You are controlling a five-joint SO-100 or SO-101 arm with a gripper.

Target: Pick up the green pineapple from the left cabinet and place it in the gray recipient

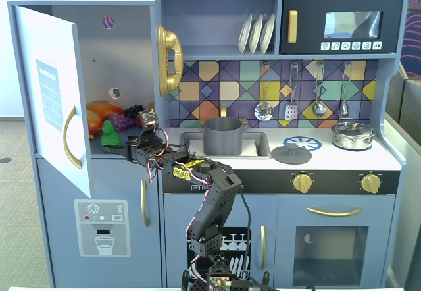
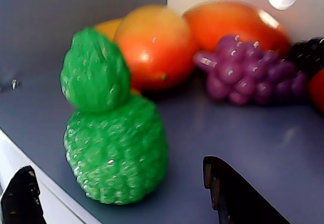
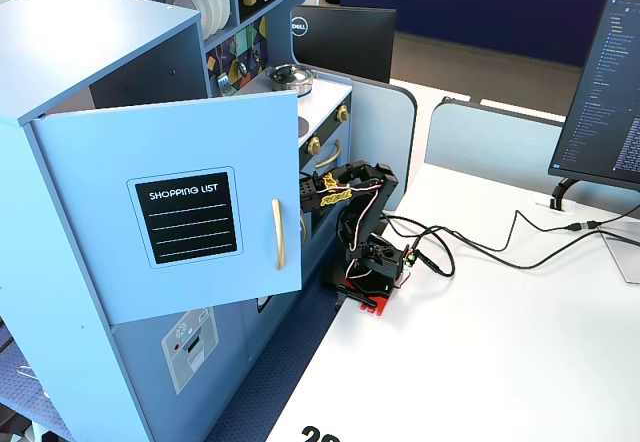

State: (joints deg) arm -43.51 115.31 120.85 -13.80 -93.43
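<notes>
Pineapple first: the green pineapple (image 2: 114, 125) stands upright on the shelf floor of the left cabinet (image 1: 99, 60), near the front edge, its long axis vertical and the narrower crown on top; orange-red fruits (image 2: 157, 44) and purple grapes (image 2: 243, 69) sit behind it, apart from it. My gripper (image 2: 121, 193) is open; in the wrist view one fingertip sits low left and the other low right, the fruit just ahead, not touched. I judge it light, hollow, stiff plastic; the bumpy skin should grip well. I would close on the wide lower body, not the crown. The gray recipient (image 1: 223, 136) waits in the sink.
</notes>
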